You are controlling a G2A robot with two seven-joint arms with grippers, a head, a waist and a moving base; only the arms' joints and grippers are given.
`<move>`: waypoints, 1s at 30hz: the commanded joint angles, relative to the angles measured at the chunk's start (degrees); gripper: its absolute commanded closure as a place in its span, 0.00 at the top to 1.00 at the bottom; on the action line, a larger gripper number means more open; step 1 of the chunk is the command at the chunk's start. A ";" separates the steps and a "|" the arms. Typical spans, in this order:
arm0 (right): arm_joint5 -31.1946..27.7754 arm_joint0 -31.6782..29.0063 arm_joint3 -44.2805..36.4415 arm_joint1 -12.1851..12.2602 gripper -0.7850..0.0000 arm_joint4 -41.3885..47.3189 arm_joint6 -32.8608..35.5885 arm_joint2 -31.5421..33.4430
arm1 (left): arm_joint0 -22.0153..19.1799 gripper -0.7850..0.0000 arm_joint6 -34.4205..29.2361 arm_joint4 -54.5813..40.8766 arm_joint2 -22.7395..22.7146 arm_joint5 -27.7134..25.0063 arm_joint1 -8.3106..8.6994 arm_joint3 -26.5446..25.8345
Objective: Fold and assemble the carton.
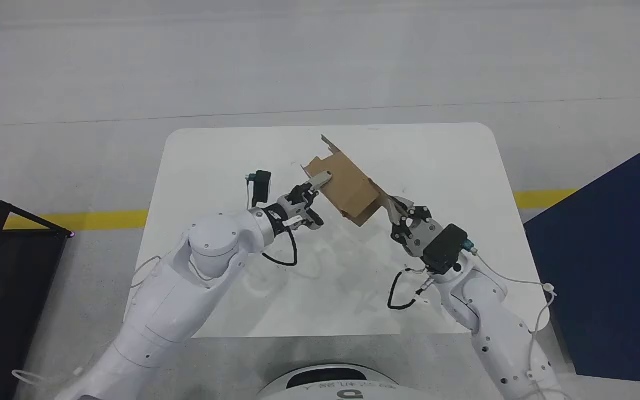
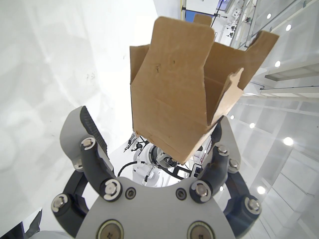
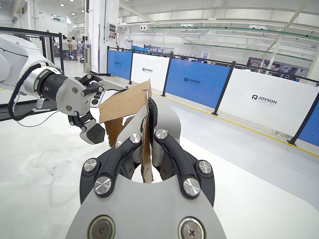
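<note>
The white table lies beneath the carton, which hangs tilted in the air between the 2 arms, its brown flaps loose and not yet tucked. The left gripper is at the side of the carton facing its own arm, with its 2 fingers spread. 1 finger reaches over the carton's upper face, and the other stands apart from the carton's wall. The right gripper is at the carton's opposite side, its 2 fingers pressed together on 1 cardboard panel, pinching it edge-on.

The step in hand looks like folding a flap. To do it well, the right pinch should stay firm as the anchor. The left fingers should close on the flap close to its crease, then turn it along the score line without twisting the carton's walls.
</note>
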 commanded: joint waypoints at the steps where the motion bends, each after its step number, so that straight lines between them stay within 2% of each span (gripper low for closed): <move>1: -1.02 -0.25 0.34 0.06 0.00 1.28 -1.05 0.40 | 0.51 1.00 -2.45 -4.67 -0.73 -0.83 -0.18 -0.49; 4: -3.52 -0.46 1.27 0.17 0.00 3.58 -3.76 1.00 | 2.36 1.00 -7.02 -12.94 -4.24 -1.18 0.01 -1.71; 7: -8.23 0.10 3.59 0.29 0.00 7.23 -7.72 1.54 | 5.52 1.00 -10.41 -16.55 -10.10 -1.95 0.86 -3.40; 12: -19.43 2.49 7.57 0.38 0.00 13.80 -14.40 1.09 | 12.49 1.00 -15.05 -21.38 -20.83 -4.65 2.18 -5.85; 16: -27.55 5.14 10.22 0.33 0.00 16.96 -17.85 -0.07 | 16.67 1.00 -18.17 -25.22 -26.46 -7.33 2.59 -6.55; 19: -29.89 7.50 11.07 0.27 0.00 16.28 -17.19 -1.12 | 18.29 1.00 -20.12 -25.86 -27.55 -8.55 2.69 -6.66; 22: -29.89 7.50 11.07 0.27 0.00 16.28 -17.19 -1.12 | 18.69 1.00 -22.30 -30.06 -26.72 -9.55 2.41 -5.88; 27: -29.89 7.50 11.07 0.27 0.00 16.28 -17.19 -1.12 | 15.39 1.00 -22.15 -31.38 -24.51 -8.98 2.06 -1.63; 30: -32.81 8.10 12.85 -0.03 0.00 24.70 -14.26 -3.10 | 12.70 1.00 -21.37 -29.59 -23.05 -9.28 1.90 0.31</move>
